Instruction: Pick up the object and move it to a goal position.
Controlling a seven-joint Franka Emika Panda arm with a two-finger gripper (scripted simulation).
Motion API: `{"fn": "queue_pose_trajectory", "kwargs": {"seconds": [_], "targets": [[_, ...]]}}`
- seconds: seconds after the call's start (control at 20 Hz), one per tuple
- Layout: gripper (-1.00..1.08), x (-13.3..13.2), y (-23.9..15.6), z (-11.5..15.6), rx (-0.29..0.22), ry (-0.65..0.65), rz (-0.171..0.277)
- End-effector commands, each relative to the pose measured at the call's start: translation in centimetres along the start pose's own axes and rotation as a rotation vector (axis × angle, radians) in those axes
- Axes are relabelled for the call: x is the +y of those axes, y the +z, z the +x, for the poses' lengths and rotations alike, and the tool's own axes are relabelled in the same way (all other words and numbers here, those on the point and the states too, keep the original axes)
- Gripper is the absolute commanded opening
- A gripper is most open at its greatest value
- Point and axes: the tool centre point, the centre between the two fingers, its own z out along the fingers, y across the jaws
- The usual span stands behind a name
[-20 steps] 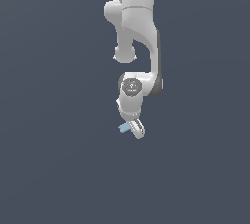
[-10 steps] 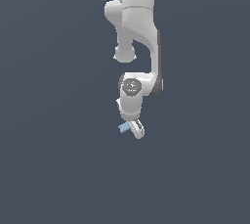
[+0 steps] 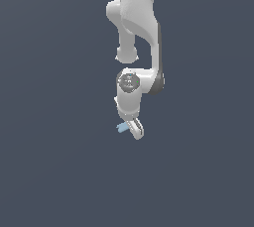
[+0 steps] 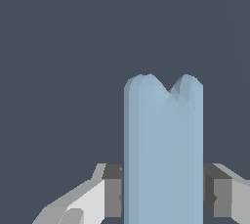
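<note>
The white gripper (image 3: 133,129) is clamping the light-blue bar (image 4: 163,149) between its fingers (image 4: 113,191), the bar's end sticking out beside the gripper.

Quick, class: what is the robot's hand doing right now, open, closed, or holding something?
Hand: closed on the light-blue bar, one finger pressed against each side.
</note>
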Motion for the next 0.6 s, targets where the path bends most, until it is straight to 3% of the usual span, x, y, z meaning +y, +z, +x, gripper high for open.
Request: {"fn": "queue_pose_trajectory", "kwargs": {"seconds": [0.0, 0.55], "targets": [[-1.0, 0.1, -1.7, 1.0, 0.001, 0.001, 0.001], [-1.0, 0.8, -12.4, 7.0, 0.001, 0.002, 0.0]]}}
